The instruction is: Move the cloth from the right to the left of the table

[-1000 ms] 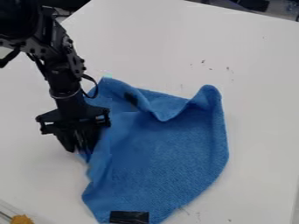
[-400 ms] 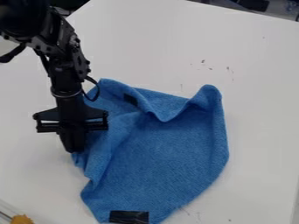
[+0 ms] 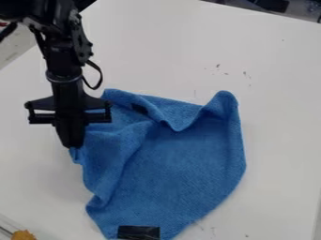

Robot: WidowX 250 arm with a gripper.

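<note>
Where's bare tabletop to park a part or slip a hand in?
Widest: tabletop above the cloth, image-right of the arm, with some dark specks. Narrower: between cloth and right table edge; also image-left of the end effector. Crowded: cloth's left corner, pinched by the end effector.

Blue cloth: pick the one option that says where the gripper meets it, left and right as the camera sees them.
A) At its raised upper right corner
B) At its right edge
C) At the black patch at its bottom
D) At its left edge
D: the gripper is closed on the left edge of the blue cloth, with a bit of blue showing below its tips.
</note>
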